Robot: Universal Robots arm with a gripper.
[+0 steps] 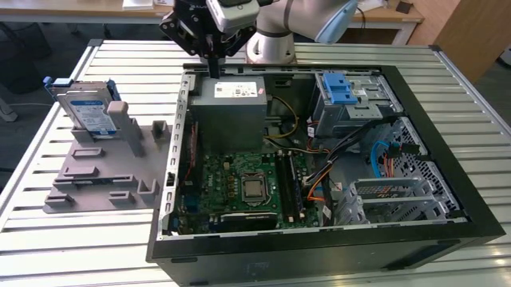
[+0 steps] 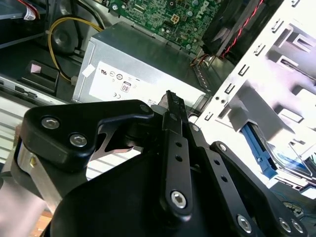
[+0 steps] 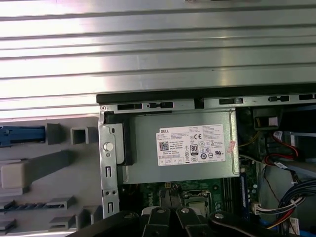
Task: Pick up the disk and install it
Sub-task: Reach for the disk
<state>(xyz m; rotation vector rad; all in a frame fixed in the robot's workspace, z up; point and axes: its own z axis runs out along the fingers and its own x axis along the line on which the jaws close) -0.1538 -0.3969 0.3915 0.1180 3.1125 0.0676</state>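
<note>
The disk stands upright in a grey holder on the slatted table, at the exterior view's left, beside the open computer case. It is silver with a blue-and-white label and a blue bracket around its edges. A blue strip in the first wrist view looks like that bracket's edge. My gripper hangs over the back edge of the case, just above the grey power supply box. Its black fingers are pressed together with nothing between them. The disk is well apart from the gripper, toward the exterior view's left.
The open case holds a green motherboard, cables and a metal drive cage with a blue ridged latch at its back right corner. The power supply's white sticker faces up. The slatted metal table surrounds the case.
</note>
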